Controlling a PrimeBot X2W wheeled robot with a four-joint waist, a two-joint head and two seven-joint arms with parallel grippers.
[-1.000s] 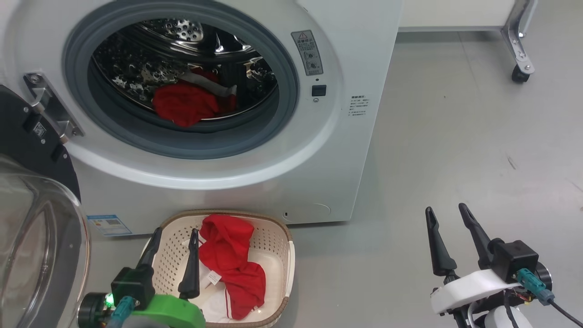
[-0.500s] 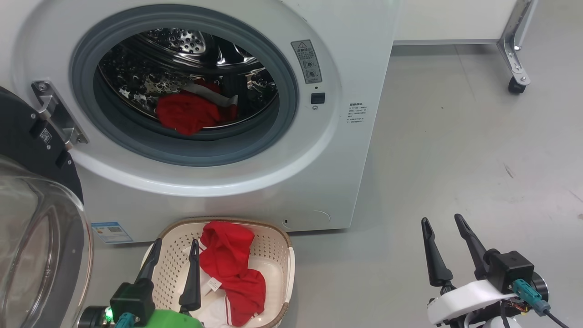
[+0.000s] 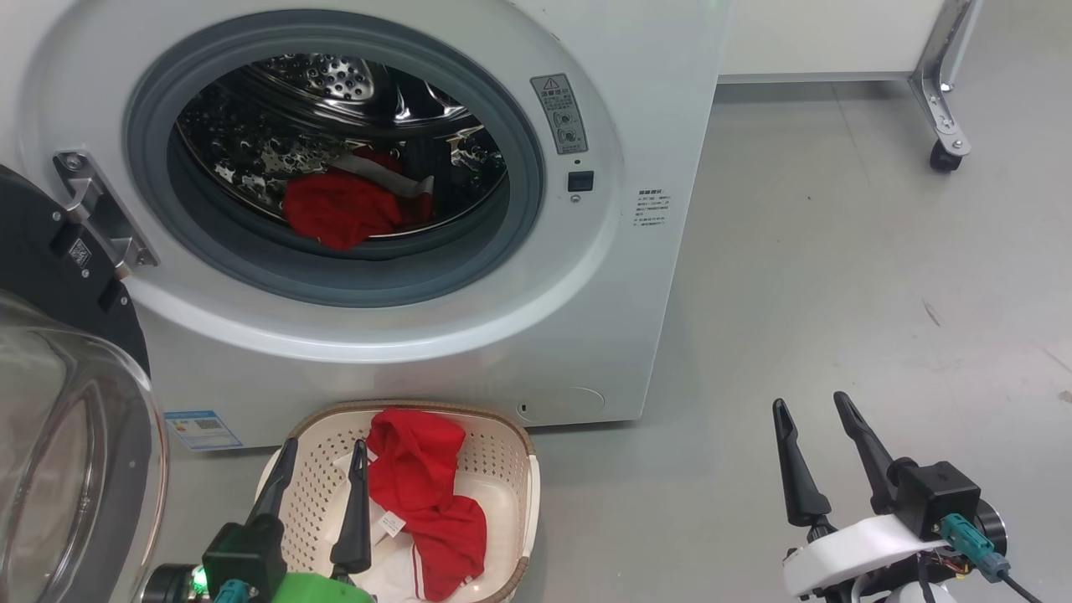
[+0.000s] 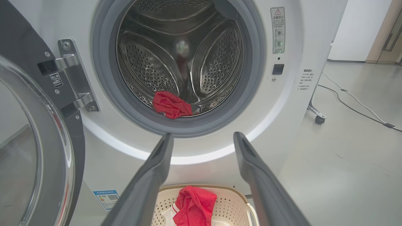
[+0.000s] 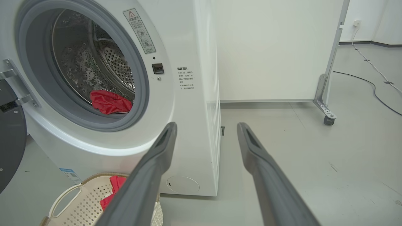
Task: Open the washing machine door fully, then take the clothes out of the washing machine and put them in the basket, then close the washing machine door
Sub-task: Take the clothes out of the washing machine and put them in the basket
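The washing machine door (image 3: 33, 251) stands swung wide at left on its hinge. One red garment (image 3: 339, 209) lies at the drum's front lip inside the washing machine (image 3: 586, 318); a second red garment (image 3: 423, 494) sits in the basket (image 3: 511, 452) on the floor just before the machine. Left tool (image 3: 325, 444) hangs over the basket, fingers spread, empty. Right tool (image 3: 810, 400) hangs over floor well to the right, spread, empty.
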